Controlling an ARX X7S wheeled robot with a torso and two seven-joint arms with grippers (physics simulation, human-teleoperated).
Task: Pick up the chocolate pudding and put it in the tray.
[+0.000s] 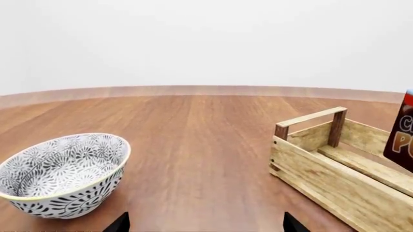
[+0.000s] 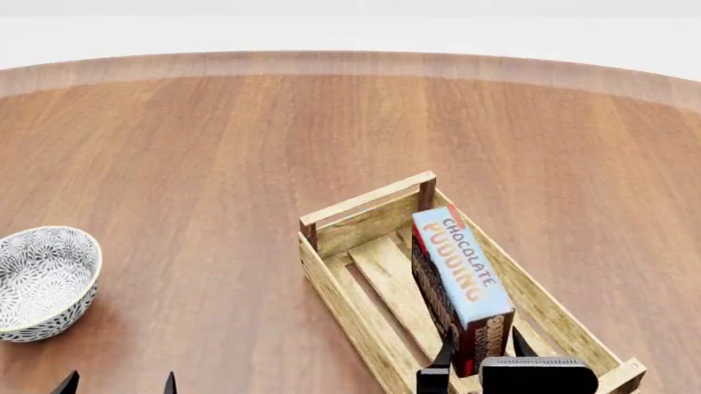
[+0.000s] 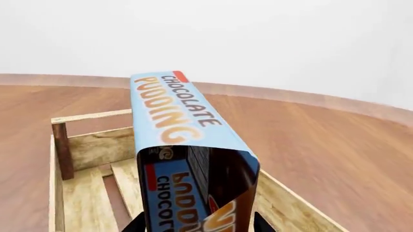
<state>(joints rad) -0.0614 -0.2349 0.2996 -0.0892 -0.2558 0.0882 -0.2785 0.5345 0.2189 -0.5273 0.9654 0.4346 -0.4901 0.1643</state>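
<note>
The chocolate pudding (image 2: 460,267) is a carton with a light-blue top and dark brown sides. It is held on edge above the tray (image 2: 340,295), a light-wood slatted crate at the centre right of the table. My right gripper (image 2: 480,351) is shut on the carton's near end, one finger on each side. In the right wrist view the carton (image 3: 174,116) fills the space between my fingers (image 3: 199,224), above the tray's slats (image 3: 90,145). My left gripper (image 2: 118,384) is open and empty at the front left. The left wrist view shows the tray (image 1: 322,174) and an edge of the carton (image 1: 403,135).
A grey-white patterned bowl (image 2: 44,279) stands at the table's left, close to my left gripper (image 1: 205,224); it also shows in the left wrist view (image 1: 65,174). The round wooden table's far edge (image 2: 350,61) curves across the back.
</note>
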